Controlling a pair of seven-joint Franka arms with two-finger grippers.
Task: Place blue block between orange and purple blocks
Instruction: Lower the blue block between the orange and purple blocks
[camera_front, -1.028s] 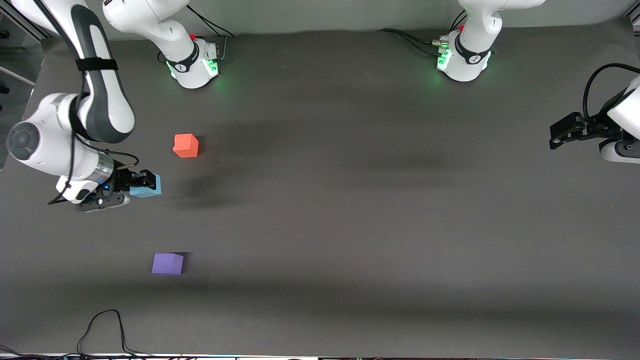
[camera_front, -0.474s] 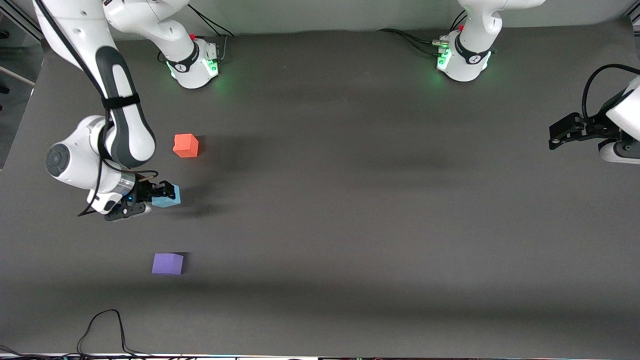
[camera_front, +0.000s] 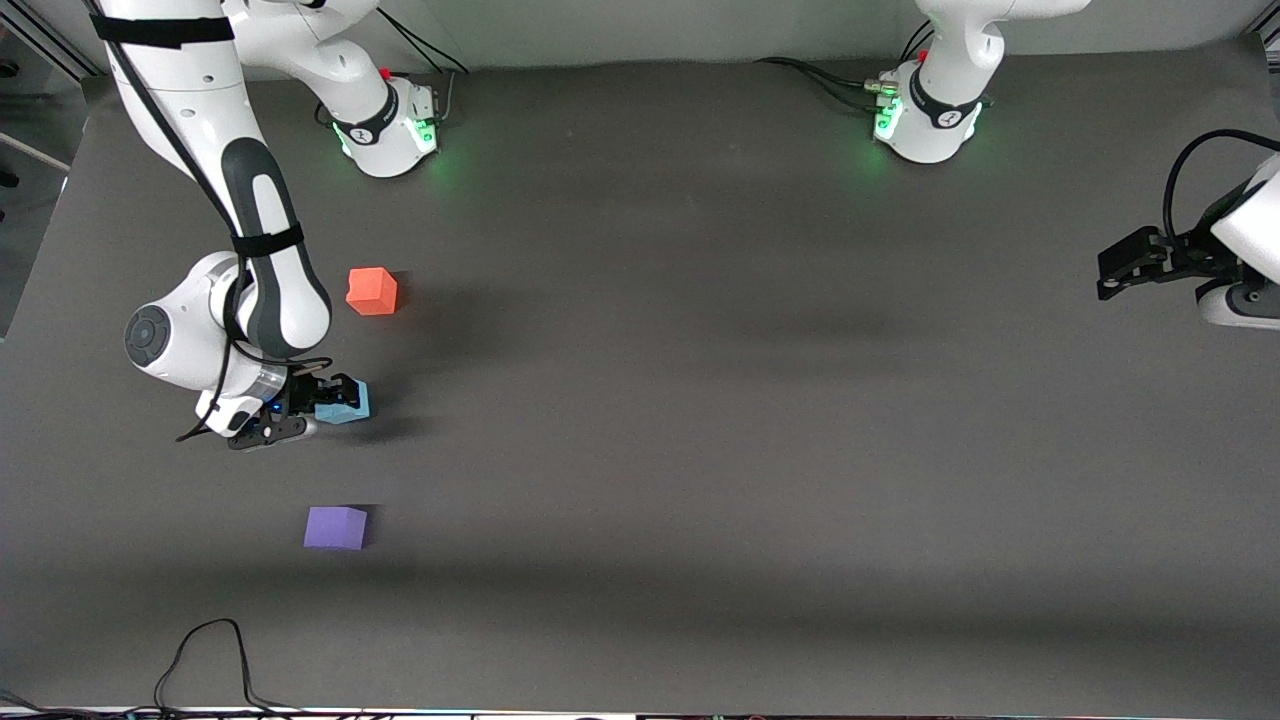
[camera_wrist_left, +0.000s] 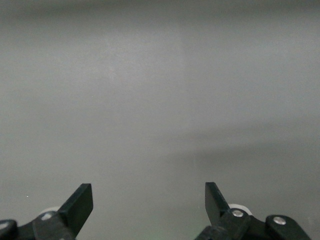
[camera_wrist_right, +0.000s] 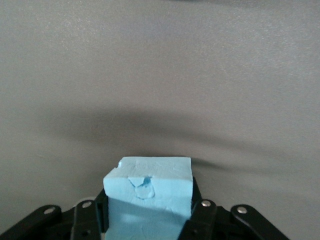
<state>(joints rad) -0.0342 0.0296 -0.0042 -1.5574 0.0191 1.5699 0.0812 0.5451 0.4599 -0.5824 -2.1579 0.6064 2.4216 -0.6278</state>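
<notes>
My right gripper (camera_front: 335, 398) is shut on the light blue block (camera_front: 345, 403), and holds it low over the mat between the orange block (camera_front: 372, 291) and the purple block (camera_front: 335, 527). The orange block lies farther from the front camera, the purple one nearer to it. In the right wrist view the blue block (camera_wrist_right: 149, 192) fills the space between the black fingers, with bare mat past it. My left gripper (camera_front: 1108, 266) waits at the left arm's end of the table, open. The left wrist view shows its fingertips (camera_wrist_left: 82, 202) wide apart over bare mat.
A dark grey mat (camera_front: 700, 400) covers the table. The two arm bases (camera_front: 385, 125) stand along the edge farthest from the front camera. A black cable (camera_front: 205, 660) loops at the near edge, toward the right arm's end.
The right arm has lowered the blue block almost straight down, near the line between the orange and purple blocks. The left arm has not moved.
</notes>
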